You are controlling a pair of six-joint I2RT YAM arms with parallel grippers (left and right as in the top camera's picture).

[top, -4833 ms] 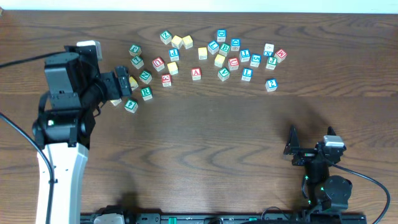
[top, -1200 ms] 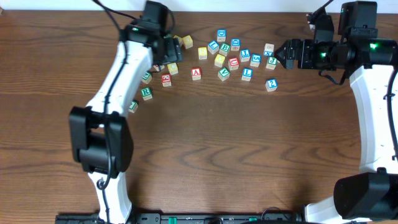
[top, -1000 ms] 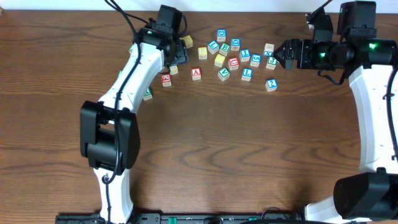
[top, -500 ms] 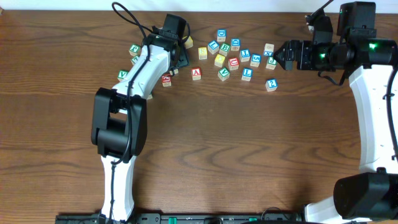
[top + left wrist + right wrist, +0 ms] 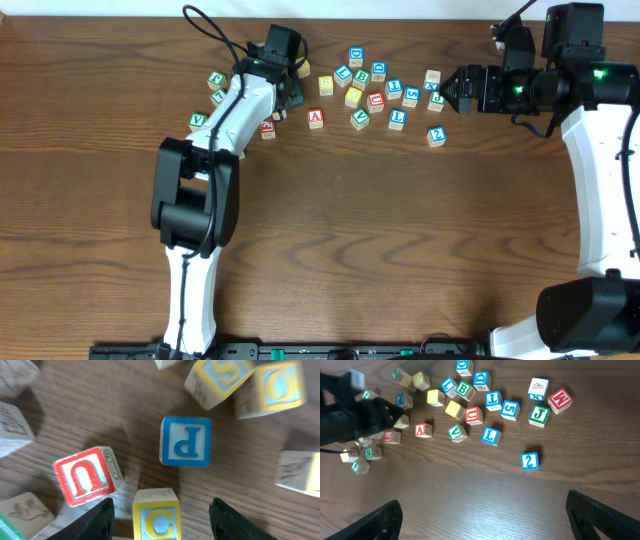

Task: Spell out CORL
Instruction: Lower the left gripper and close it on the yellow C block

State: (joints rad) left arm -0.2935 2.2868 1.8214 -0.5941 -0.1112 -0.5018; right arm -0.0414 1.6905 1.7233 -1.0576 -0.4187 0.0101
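Observation:
Lettered wooden blocks lie scattered along the table's far side. My left gripper (image 5: 283, 96) is open and low over the left part of the cluster. A yellow block with the letter C (image 5: 156, 515) stands between its two fingers (image 5: 162, 527), which do not touch it. Beyond it lie a blue P block (image 5: 185, 441), a red U block (image 5: 85, 477), and yellow S (image 5: 220, 377) and O (image 5: 272, 385) blocks. A blue L block (image 5: 397, 119) also shows in the right wrist view (image 5: 490, 435). My right gripper (image 5: 452, 88) is open and empty, held high at the cluster's right end (image 5: 485, 520).
A red A block (image 5: 315, 117), a green V block (image 5: 359, 118) and a blue "2" block (image 5: 436, 135) sit at the cluster's near edge. Green blocks (image 5: 198, 120) lie left of the left arm. Bare wooden table (image 5: 350, 230) stretches in front.
My left arm swung from the table's left side rightward into the block cluster and settled around the C block. My right arm rose from its rest position earlier and has held still since.

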